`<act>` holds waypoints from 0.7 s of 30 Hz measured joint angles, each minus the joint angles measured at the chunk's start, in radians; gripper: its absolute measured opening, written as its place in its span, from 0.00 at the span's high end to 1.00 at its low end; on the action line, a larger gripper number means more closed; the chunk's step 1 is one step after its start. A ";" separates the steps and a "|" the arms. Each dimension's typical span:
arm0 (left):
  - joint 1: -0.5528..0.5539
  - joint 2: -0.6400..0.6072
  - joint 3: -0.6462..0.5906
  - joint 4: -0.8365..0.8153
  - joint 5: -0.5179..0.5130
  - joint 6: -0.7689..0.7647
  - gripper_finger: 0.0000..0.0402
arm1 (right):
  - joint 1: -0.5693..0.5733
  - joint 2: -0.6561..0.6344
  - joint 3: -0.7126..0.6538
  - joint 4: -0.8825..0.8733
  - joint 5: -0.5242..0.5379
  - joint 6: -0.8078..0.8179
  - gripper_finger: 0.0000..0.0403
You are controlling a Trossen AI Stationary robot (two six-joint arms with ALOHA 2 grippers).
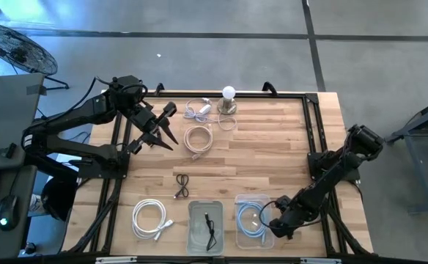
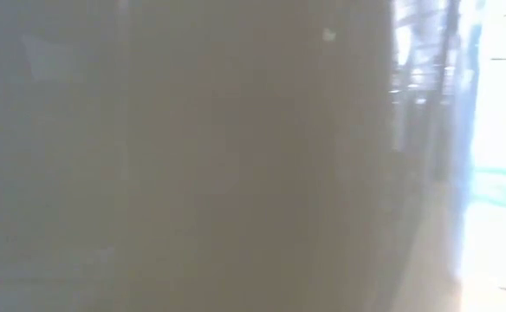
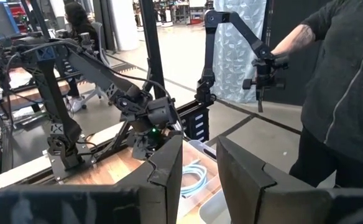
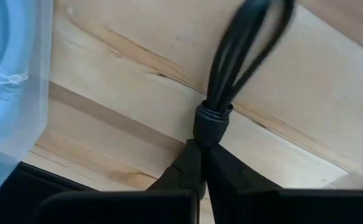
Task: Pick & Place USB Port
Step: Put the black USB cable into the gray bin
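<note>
A black cable (image 4: pixel 247 43), folded into a narrow loop, lies over the wooden table (image 1: pixel 272 147) beside the clear bin of light-blue cable (image 1: pixel 251 220) at the near right. My right gripper (image 4: pixel 200 149), also seen from above (image 1: pixel 276 220), points steeply down and is shut on the loop's gathered end. My left gripper (image 1: pixel 161 126) is raised over the table's far left. Its fingers (image 3: pixel 169 168) stand apart with nothing between them. My right gripper pinches the black cable's gathered end at its dark collar (image 4: pixel 209 124) between its two fingertips. The fingers come from above, slanting steeply down, in line with the loop. The loop (image 4: pixel 256 25) runs away from the fingers over the wood; I cannot tell whether it is lifted.
A middle clear bin (image 1: pixel 205 227) holds a thin black cable. On the table are a white coil (image 1: pixel 152 218), a small black cable (image 1: pixel 182 185), a beige coil (image 1: pixel 198 139), a white cable (image 1: pixel 198 110) and a bulb on a stand (image 1: pixel 229 99). A person (image 3: pixel 343 93) stands at the table's near side.
</note>
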 joint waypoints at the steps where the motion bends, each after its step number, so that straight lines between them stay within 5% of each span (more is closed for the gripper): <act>1: 0.000 0.000 0.000 0.000 0.000 0.000 0.76 | 0.000 0.002 0.018 -0.031 0.001 -0.003 0.99; 11: 0.000 0.000 0.000 0.000 0.000 0.000 0.76 | -0.002 0.004 0.325 -0.434 0.128 -0.079 1.00; 21: 0.000 0.000 0.000 0.004 -0.043 0.001 0.76 | -0.011 0.001 0.723 -0.860 0.470 -0.143 1.00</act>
